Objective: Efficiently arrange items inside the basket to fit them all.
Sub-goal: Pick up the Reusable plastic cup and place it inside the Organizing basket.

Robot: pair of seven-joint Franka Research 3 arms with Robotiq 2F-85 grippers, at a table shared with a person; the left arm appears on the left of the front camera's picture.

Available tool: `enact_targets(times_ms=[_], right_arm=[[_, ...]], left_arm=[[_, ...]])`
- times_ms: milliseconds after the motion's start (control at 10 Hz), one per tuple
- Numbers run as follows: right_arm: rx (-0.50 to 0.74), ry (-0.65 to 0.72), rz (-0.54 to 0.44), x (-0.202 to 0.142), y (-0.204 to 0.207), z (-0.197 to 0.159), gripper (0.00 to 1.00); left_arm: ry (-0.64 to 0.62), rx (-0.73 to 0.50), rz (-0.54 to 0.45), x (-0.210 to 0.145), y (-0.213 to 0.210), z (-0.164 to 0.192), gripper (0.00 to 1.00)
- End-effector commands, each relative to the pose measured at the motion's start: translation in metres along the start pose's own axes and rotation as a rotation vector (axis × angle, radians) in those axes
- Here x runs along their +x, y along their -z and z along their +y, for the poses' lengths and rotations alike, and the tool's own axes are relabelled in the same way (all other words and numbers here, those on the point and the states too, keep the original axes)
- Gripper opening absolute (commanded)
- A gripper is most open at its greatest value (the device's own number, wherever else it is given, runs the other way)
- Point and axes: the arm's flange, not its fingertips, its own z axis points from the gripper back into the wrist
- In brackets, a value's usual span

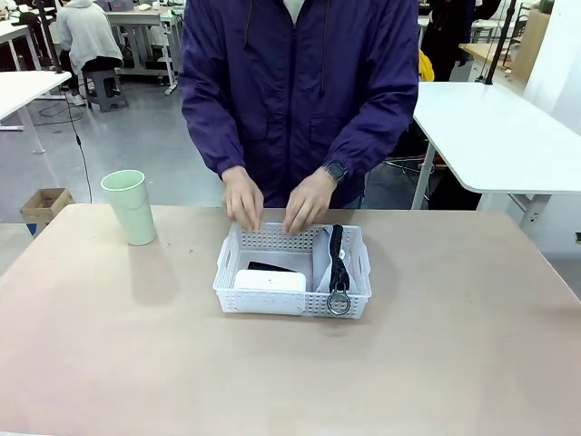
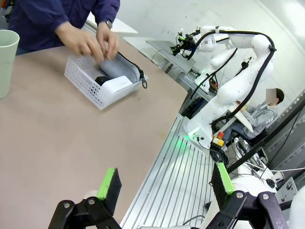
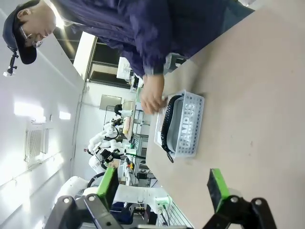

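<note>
Green pads of the left gripper (image 2: pixel 167 182) stand wide apart with nothing between them; beneath it lie the edge of the tan bench (image 2: pixel 57 143) and a ribbed metal deck (image 2: pixel 176 167) beside it. The right gripper (image 3: pixel 162 185) is spread the same way, also empty, and hangs above the bench. Both are well apart from the basket (image 1: pixel 290 301).

The basket sits near the middle of the bench, toward the far side, with a long wall facing the robot. Inside it, at the robot's left, the white box (image 1: pixel 270 280) lies against the near wall, and the black stapler (image 1: pixel 270 267) shows just behind it, touching or nearly so. The grey pouch (image 1: pixel 323 268) fills the robot's right end, standing on edge against the side wall. Its print reads through the perforations in the right wrist view. Its black strap (image 1: pixel 338 256) runs along the top of the pouch, and the ring (image 1: pixel 339 304) hangs over the near rim.

A person in a dark purple jacket stands at the far side, with one hand (image 1: pixel 243 200) and the other hand (image 1: pixel 309 203) down at the basket's far rim, fingers curled over it. In the left wrist view they touch the pouch's far end.

The green cup (image 1: pixel 130 207) stands upright on the bench, outside the basket, well apart to the robot's left.
</note>
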Motion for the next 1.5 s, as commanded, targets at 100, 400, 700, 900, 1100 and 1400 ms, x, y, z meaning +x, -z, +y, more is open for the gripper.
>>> enact_targets(times_ms=[100, 400, 700, 900, 1100, 1400], right_arm=[[-0.021, 0.021, 0.006, -0.003, 0.000, 0.002, 1.00], [-0.021, 0.021, 0.006, -0.003, 0.000, 0.002, 1.00], [-0.021, 0.021, 0.006, -0.003, 0.000, 0.002, 1.00], [-0.021, 0.021, 0.006, -0.003, 0.000, 0.002, 1.00], [-0.021, 0.021, 0.006, -0.003, 0.000, 0.002, 1.00], [-0.021, 0.021, 0.006, -0.003, 0.000, 0.002, 1.00]], left_arm=[[0.024, -0.009, -0.024, 0.002, 0.002, -0.002, 1.00], [0.000, 0.000, 0.000, 0.000, 0.000, 0.000, 1.00], [0.383, -0.134, 0.401, 0.048, 0.073, 0.006, 1.00], [0.537, -0.132, 0.630, 0.081, 0.141, 0.017, 1.00], [0.803, -0.072, 0.803, 0.092, 0.199, 0.028, 1.00], [0.825, 0.035, 0.542, 0.092, 0.187, 0.041, 1.00]])
